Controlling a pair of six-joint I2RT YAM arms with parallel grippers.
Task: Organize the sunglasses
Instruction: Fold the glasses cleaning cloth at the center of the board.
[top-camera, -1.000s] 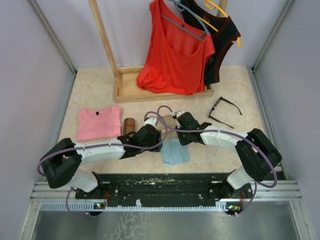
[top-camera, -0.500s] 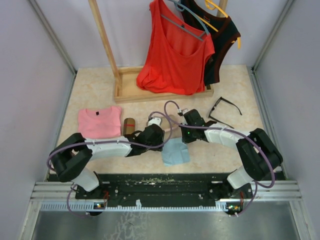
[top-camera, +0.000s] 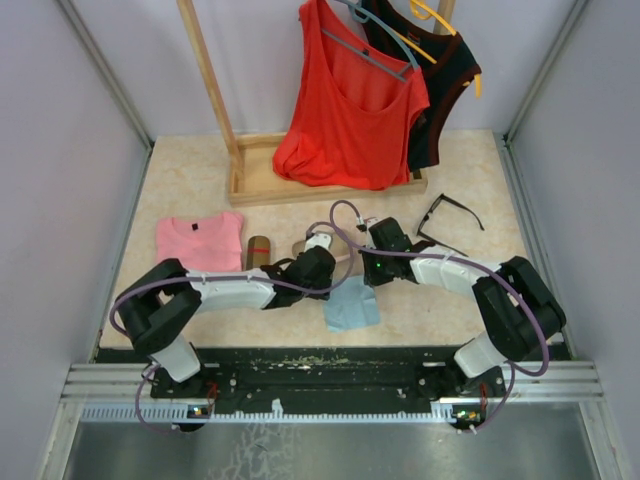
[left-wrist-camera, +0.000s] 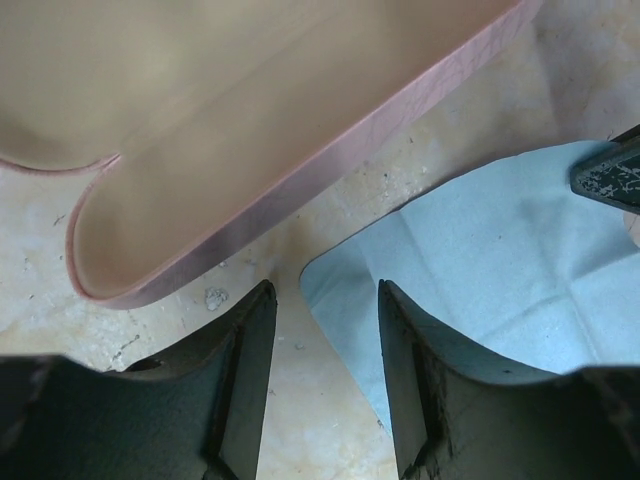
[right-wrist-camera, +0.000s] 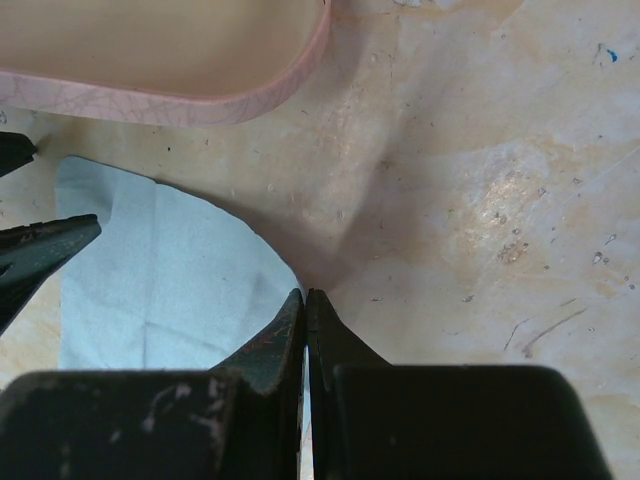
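The black-framed sunglasses (top-camera: 450, 222) lie open on the table at the right, apart from both grippers. The reddish-brown pair does not show in any view. My left gripper (top-camera: 326, 270) (left-wrist-camera: 325, 290) is open and empty, low over a corner of a light blue cloth (top-camera: 350, 304) (left-wrist-camera: 490, 260), just below the open pink case (top-camera: 338, 243) (left-wrist-camera: 300, 180). My right gripper (top-camera: 373, 270) (right-wrist-camera: 305, 293) is shut on the far edge of the blue cloth (right-wrist-camera: 160, 270), which rises to its tips. The pink case's rim (right-wrist-camera: 200, 105) lies beyond it.
A brown plaid case (top-camera: 258, 250) stands left of the left gripper, beside a folded pink shirt (top-camera: 198, 245). A wooden rack base (top-camera: 330, 182) with a hanging red top (top-camera: 350, 100) and black top (top-camera: 445, 80) fills the back.
My left gripper has moved right, up to the blue cloth's corner. My right gripper has shifted slightly right and stays at the cloth's edge.
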